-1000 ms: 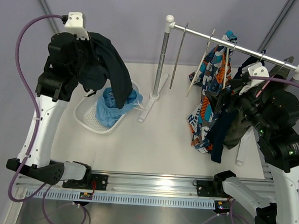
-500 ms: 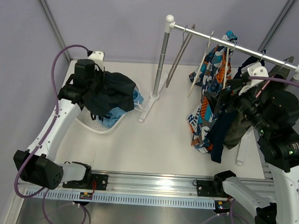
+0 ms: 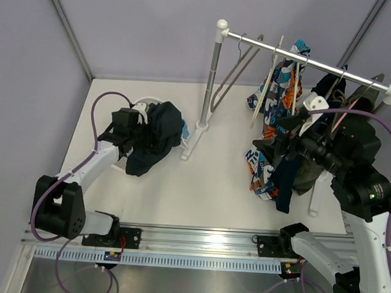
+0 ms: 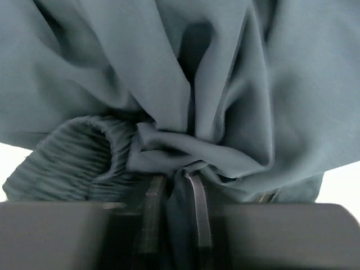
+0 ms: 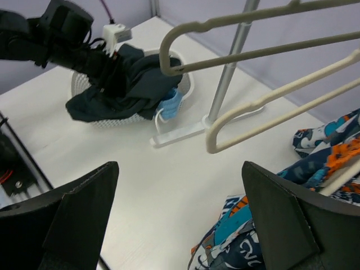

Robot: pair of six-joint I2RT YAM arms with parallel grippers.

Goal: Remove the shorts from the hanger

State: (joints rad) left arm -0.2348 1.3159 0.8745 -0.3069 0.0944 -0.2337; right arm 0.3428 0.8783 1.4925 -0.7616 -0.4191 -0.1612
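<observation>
My left gripper (image 3: 134, 128) is low over the white mesh basket (image 5: 109, 120) and opening to release the dark navy shorts (image 3: 158, 134). The shorts lie bunched across the basket and spill over its near rim. In the left wrist view the dark cloth (image 4: 185, 84) fills the frame and lies between my opening fingers (image 4: 197, 208). The light blue shorts (image 5: 170, 104) peek out from under them in the basket. My right gripper (image 5: 180, 225) is open and empty, held in the air beside the rack's hanging clothes.
A metal clothes rack (image 3: 307, 57) stands at the back right, its post base (image 3: 194, 138) next to the basket. Two empty hangers (image 3: 237, 66) hang on the rail. Patterned blue-orange shorts (image 3: 278, 98) and a dark garment (image 3: 300, 173) hang beside my right arm.
My left arm has come down from high above with the dark shorts and laid them over the basket, covering most of the light blue shorts. The empty hangers have swung, and the right arm has shifted slightly.
</observation>
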